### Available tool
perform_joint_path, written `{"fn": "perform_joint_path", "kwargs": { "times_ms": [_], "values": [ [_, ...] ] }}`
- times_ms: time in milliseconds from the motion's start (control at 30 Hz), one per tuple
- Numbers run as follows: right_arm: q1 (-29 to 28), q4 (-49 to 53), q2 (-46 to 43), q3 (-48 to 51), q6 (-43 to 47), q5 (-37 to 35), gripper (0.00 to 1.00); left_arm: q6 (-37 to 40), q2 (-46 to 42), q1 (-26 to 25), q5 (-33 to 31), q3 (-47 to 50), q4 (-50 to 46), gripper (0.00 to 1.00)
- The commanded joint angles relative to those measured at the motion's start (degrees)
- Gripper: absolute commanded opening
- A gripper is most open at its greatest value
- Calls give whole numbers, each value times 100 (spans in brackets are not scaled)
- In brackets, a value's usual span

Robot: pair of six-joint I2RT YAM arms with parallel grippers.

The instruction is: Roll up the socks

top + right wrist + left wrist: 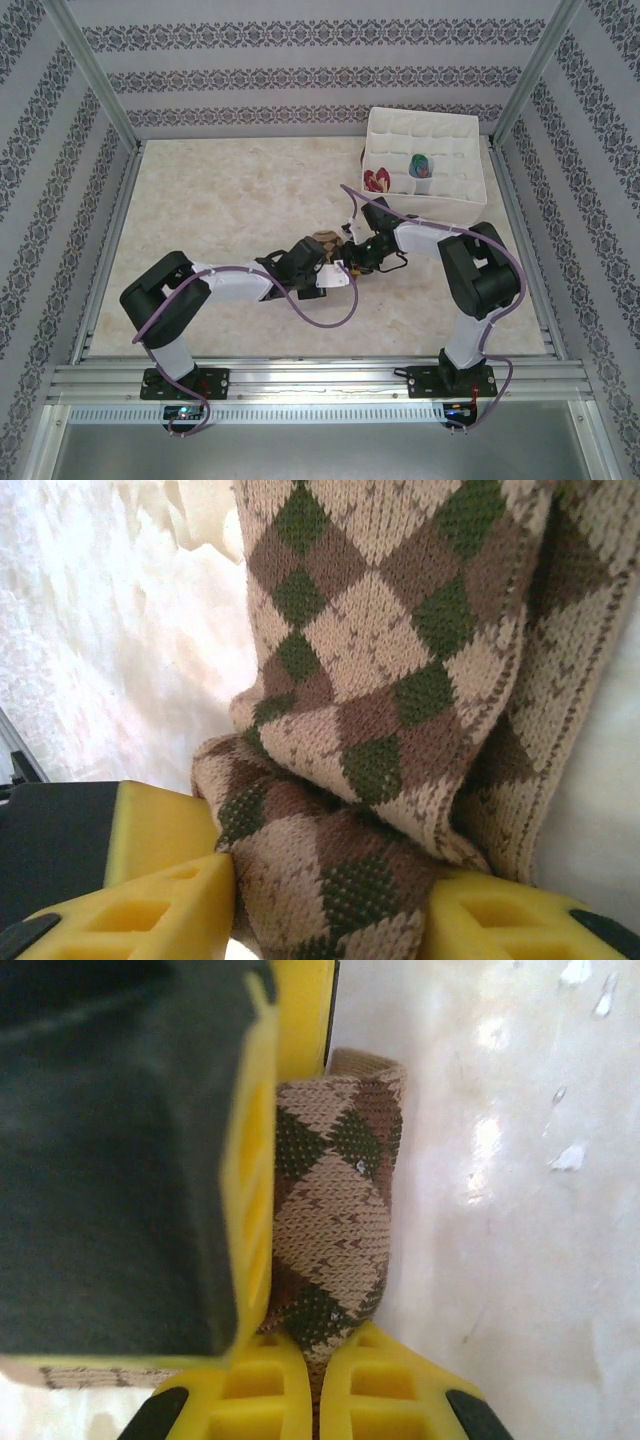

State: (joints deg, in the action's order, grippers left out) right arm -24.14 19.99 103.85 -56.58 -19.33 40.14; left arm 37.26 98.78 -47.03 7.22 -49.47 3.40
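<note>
The argyle sock [380, 660] is coarse, matt knitted cloth; the table [520, 1260] looks smooth and glossy.

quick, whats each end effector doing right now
left end effector: closed, pinching the argyle sock
right end effector: open, set loosely around the same sock

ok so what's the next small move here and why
Probably ease the right pincer back off the brown-tan argyle knitted sock. Its jaws stand apart around the fabric, while the left pincer is shut on the same sock, so the left one alone seems to hold it.
</note>
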Motion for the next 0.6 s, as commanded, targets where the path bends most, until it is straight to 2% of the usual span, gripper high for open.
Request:
{"fn": "perform_joint_path", "kwargs": {
  "times_ms": [0,300,567],
  "values": [
    [-14,403,-123,235,79,-570,53,-708,209,184,1106,-164,-998,0],
    [59,99,-842,418,120,-743,55,-1318,557,925,2512,-835,-2015,0],
    [53,-64,-834,447,202,-692,56,-1418,1001,1322,3508,-1307,-2636,0]
  ]
}}
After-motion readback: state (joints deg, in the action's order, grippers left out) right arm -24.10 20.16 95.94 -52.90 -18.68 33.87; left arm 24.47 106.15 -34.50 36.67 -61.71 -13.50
